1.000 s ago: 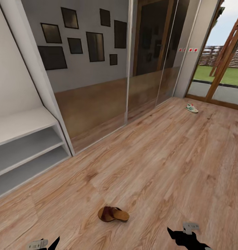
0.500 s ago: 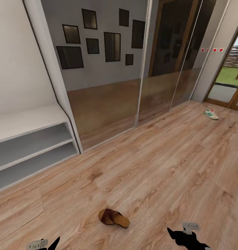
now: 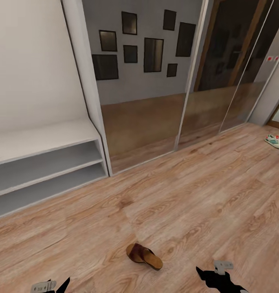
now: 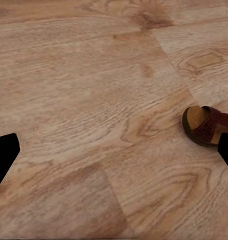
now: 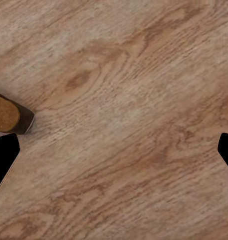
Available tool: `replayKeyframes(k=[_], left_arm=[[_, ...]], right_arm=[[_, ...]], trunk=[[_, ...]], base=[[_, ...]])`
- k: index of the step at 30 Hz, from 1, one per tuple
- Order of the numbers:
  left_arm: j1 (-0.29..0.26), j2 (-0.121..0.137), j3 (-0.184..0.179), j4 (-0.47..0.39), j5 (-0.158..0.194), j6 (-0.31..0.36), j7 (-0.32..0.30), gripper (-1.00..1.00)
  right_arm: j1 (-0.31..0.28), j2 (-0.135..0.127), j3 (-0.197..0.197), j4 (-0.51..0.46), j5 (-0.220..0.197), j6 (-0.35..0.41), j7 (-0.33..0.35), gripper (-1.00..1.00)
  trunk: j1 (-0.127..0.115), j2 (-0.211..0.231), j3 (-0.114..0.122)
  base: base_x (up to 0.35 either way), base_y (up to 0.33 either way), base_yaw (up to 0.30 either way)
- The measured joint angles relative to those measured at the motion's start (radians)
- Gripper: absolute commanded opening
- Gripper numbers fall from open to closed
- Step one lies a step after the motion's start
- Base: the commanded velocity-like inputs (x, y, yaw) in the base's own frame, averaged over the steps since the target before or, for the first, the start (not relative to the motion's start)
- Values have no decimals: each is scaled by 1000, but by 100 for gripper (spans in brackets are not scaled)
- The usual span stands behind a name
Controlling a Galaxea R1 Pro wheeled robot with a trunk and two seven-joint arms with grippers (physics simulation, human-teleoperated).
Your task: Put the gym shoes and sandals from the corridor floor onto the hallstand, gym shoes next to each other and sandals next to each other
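Brown leather and tan cork mark the one sandal [image 3: 144, 256] lying on the corridor floor [image 3: 188, 195], just ahead of the robot and between its two hands, roughly midway from one to the other. In the left wrist view the sandal [image 4: 208, 125] is sitting off to one side of the fingers, not between them; in the right wrist view only its cork heel [image 5: 8, 114] is poking in at the edge. Both hands are spread wide and carrying nothing, with bare planks between their fingertips.

No shoe is yet in a grip, so the step in hand is judged to be the approach to this first sandal. The next move is calling for one hand, probably the left, to swing over the strap, come down and close across it, then carry it to the hallstand [image 3: 45, 162], which is standing well off beyond the left hand with its counter top and two low shelves bare.

One gym shoe [image 3: 275, 141] is lying far off past the right hand, near the doorway and small in view. The second sandal and second gym shoe are not to be made out here. Both hands are cut off by the lower edge of the head view, and the hallstand's upper part is out of frame.
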State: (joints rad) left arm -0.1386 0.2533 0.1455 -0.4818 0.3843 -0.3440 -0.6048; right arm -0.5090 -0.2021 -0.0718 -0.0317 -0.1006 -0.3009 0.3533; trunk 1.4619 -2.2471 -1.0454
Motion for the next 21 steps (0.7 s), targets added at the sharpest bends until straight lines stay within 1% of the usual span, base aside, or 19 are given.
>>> replayKeyframes(k=[14, 17, 21], left_arm=[[0, 0, 0, 0, 0, 0, 0, 100], [0, 0, 0, 0, 0, 0, 0, 100], [0, 0, 0, 0, 0, 0, 0, 100]], right_arm=[[0, 0, 0, 0, 0, 0, 0, 100], [0, 0, 0, 0, 0, 0, 0, 100], [0, 0, 0, 0, 0, 0, 0, 100]], trunk=[[0, 0, 0], [0, 0, 0], [0, 0, 0]], base=[[0, -3, 278], [0, -82, 278], [0, -189, 278]])
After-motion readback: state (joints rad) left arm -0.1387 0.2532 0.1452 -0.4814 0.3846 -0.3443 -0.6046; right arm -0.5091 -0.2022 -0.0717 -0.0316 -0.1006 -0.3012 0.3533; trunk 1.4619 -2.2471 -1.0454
